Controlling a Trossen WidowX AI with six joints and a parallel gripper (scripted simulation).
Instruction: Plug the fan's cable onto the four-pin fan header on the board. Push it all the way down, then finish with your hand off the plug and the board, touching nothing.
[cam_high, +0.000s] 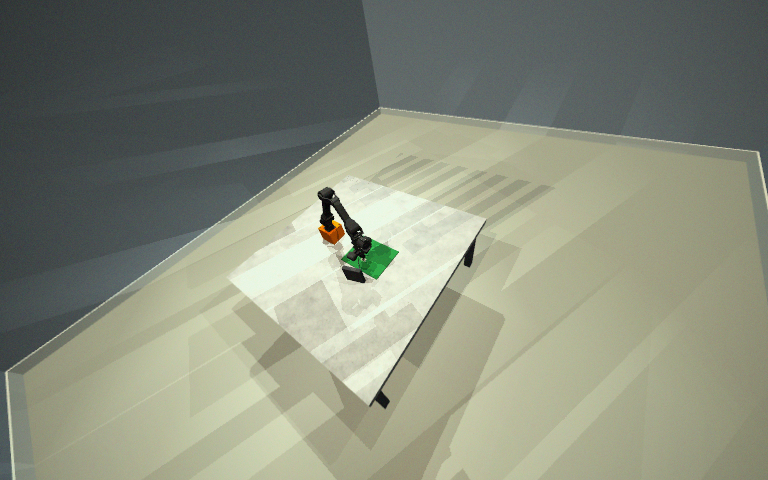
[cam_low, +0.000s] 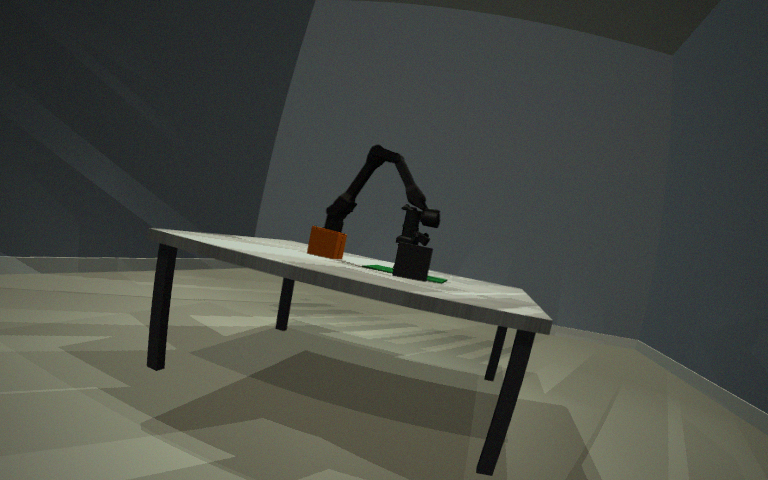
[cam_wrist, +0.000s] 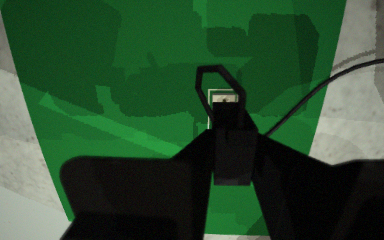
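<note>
In the top view, the left corner of the tabletop (cam_high: 317, 316) (cam_low: 237, 249) (cam_wrist: 17, 125) is well apart from everything on it. The orange base block (cam_high: 331, 232) (cam_low: 326, 242) sits nearer the upper-left edge. Right of it, a black slab (cam_high: 353, 274) (cam_low: 412, 262) stands upright, just beside the board (cam_high: 382, 259) (cam_low: 436, 279) (cam_wrist: 125, 130), with a broad stretch of tabletop between it and the bottom corner. The gripper (cam_high: 362, 258) (cam_low: 412, 240) (cam_wrist: 227, 136) reaches down over the board, its fingers slightly parted and clamped on the dark plug (cam_wrist: 233, 159).

In the wrist view the plug's long dark body runs up and down the picture, roughly along the board's long sides, its upper end overlapping the pale header (cam_wrist: 224, 97). Whether it is fully down cannot be told. The black cable (cam_wrist: 310, 95) loops above the plug and leaves rightward past the board's edge. Farther right, more tabletop separates the board from the right corner.
</note>
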